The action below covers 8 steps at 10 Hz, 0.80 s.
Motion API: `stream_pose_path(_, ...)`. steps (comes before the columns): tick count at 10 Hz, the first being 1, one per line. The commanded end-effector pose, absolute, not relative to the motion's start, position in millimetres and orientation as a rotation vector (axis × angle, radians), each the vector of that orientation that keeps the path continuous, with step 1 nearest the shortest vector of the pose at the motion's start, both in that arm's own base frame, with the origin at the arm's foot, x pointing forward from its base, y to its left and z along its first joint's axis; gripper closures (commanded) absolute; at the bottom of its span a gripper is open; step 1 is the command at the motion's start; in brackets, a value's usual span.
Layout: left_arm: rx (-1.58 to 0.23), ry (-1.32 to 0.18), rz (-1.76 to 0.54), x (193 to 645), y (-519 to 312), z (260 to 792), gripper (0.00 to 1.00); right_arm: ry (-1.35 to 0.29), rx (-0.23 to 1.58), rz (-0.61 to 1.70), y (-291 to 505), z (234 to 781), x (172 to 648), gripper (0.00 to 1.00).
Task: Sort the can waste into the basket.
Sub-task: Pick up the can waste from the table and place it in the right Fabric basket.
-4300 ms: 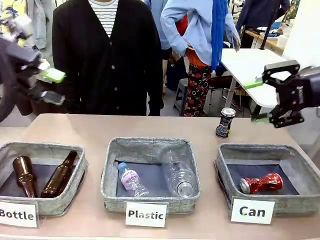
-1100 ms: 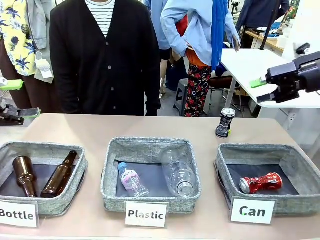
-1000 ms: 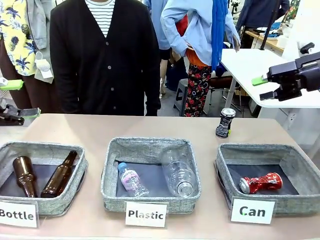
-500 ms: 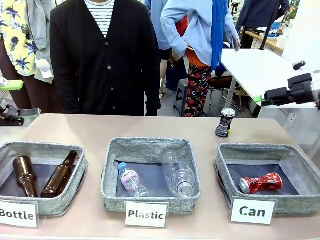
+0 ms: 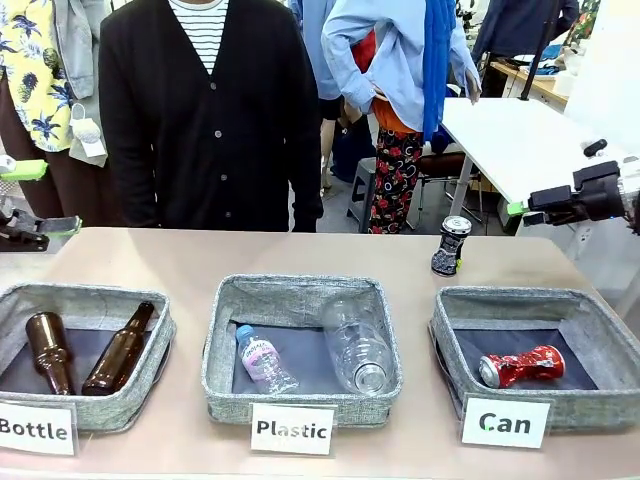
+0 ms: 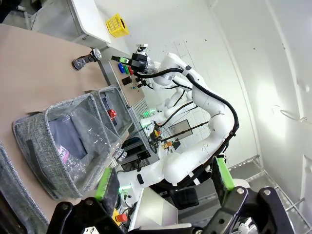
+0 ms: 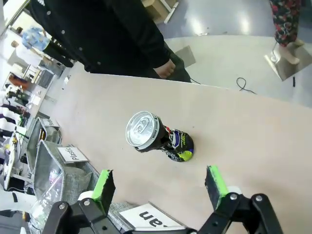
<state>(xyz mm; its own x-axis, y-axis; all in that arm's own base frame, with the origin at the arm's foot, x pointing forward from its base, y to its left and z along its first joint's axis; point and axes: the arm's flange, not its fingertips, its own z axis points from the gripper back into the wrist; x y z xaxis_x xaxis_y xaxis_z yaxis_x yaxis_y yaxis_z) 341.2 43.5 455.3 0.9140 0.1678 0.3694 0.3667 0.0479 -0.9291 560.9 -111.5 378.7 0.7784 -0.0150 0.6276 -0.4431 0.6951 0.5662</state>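
Right gripper [image 7: 158, 187] is spread wide and empty above the dark can [image 7: 158, 137] — centre your jaws on its body, descend, then clamp before lifting to the basket [image 5: 448, 325].

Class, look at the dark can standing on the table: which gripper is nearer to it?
Right. The right gripper hangs open just above and beside the dark can; the left gripper is open at the table's opposite end.

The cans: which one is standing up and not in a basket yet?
The dark can, upright on the table behind the Can basket. The red can lies crushed inside.
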Motion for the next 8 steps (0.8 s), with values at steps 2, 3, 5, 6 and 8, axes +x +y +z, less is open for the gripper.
stream_pose_path(2, -1.538, -0.432, -0.165, 339.7, 43.8, 458.3, 0.00, -0.729, 0.790, 0.379, -117.1, 377.1, 572.6, 0.00)
stream_pose_path(3, -1.538, -0.432, -0.165, 339.7, 43.8, 458.3, 0.00, -0.824, 0.816, 0.593, -120.8, 371.7, 573.3, 0.00)
stream_pose_path(5, -1.538, -0.432, -0.165, 339.7, 43.8, 458.3, 0.00, -0.867, 0.890, 0.914, -130.7, 360.0, 553.9, 0.00)
stream_pose_path(6, -1.538, -0.432, -0.165, 339.7, 43.8, 458.3, 0.00, -0.807, 0.884, 1.044, -133.5, 352.5, 545.7, 0.00)
stream_pose_path(8, -1.538, -0.432, -0.165, 339.7, 43.8, 458.3, 0.00, -0.766, 0.818, 1.145, -130.9, 341.5, 545.4, 0.00)
